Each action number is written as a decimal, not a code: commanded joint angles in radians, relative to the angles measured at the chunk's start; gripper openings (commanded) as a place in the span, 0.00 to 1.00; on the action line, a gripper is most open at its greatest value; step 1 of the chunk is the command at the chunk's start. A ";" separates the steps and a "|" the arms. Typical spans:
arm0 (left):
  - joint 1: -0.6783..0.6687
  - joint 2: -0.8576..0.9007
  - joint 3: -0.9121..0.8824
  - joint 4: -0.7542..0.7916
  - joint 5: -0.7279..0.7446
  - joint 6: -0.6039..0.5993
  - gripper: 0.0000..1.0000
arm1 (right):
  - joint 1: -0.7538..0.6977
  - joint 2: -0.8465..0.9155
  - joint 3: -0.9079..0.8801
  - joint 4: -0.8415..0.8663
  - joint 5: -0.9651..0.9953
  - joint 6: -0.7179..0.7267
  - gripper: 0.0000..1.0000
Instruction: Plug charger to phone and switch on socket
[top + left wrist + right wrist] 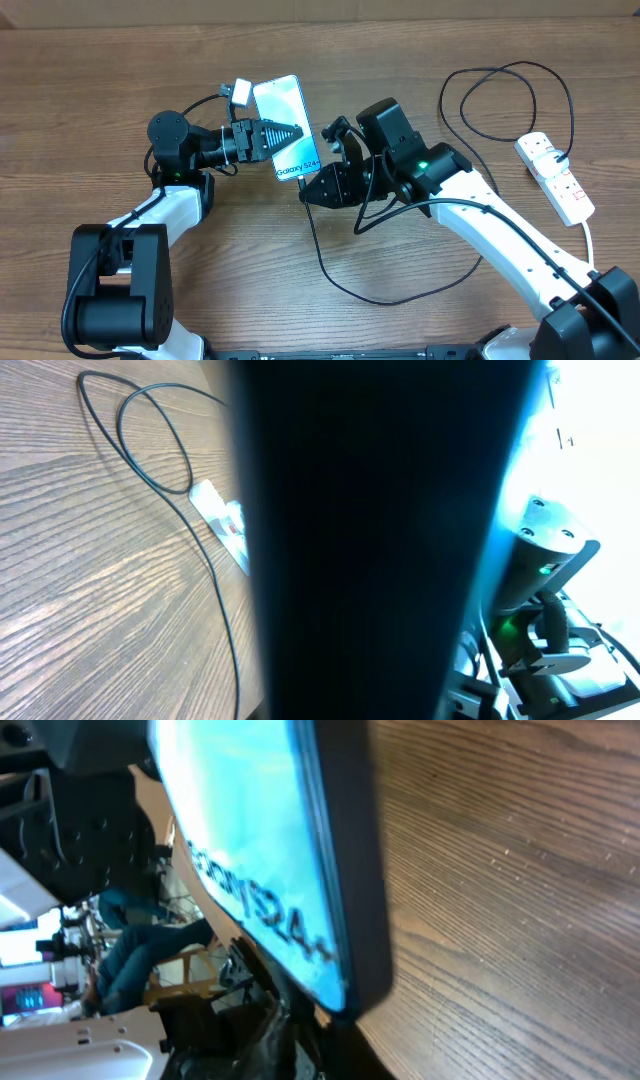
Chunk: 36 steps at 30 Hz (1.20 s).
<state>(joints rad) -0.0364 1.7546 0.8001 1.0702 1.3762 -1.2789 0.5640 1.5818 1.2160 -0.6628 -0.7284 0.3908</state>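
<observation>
Phone [280, 100] clamped in left gripper [296, 133] overhead only; right gripper [306, 192], apparently at its edge, cannot tell.

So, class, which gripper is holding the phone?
The left gripper: it clamps the phone across its middle. The right gripper only sits at the phone's lower end.

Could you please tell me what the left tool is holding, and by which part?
The left tool grips the phone at the middle of its long edge.

A robotics lab, it seems: a left arm [150, 215] and a right arm [500, 225] stand at a wood-grain table [80, 90], with cluttered equipment [60, 955] behind.
</observation>
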 commanded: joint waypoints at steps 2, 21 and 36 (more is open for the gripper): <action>0.005 -0.005 -0.002 0.012 0.012 0.027 0.04 | 0.003 -0.011 -0.013 0.014 -0.005 0.000 0.04; 0.003 -0.005 -0.007 0.007 0.206 0.105 0.04 | -0.011 -0.011 -0.003 0.045 -0.005 -0.052 0.04; 0.005 -0.005 -0.008 0.008 0.185 0.115 0.04 | -0.011 -0.012 -0.003 -0.037 -0.005 -0.051 0.33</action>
<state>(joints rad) -0.0261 1.7546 0.7971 1.0698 1.5425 -1.1934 0.5579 1.5818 1.2015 -0.6807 -0.7460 0.3496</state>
